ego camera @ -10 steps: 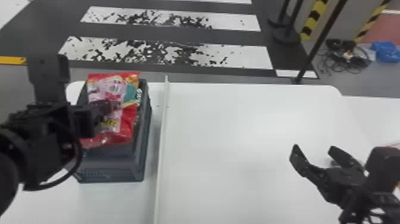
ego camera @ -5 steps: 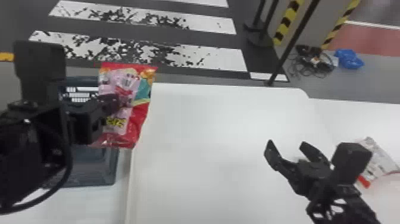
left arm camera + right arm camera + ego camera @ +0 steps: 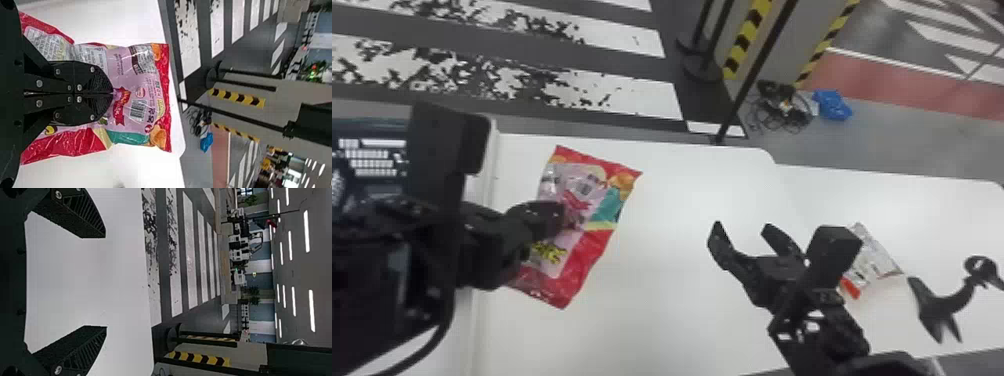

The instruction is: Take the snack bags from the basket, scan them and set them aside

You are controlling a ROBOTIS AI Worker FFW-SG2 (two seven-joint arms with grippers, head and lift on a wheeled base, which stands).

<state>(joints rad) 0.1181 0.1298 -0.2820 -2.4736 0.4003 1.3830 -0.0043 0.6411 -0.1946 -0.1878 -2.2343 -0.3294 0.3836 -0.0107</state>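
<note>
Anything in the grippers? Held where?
Left gripper holds the red-and-pink snack bag, pinched near the middle of its barcode side. Right gripper is open and empty.

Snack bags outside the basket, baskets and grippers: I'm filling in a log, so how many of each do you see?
Baskets: 1, the dark basket
Snack bags outside it: 2, the red and pink bag and the white and red bag
Grippers: 2, the left gripper and the right gripper
Total: 5
</note>
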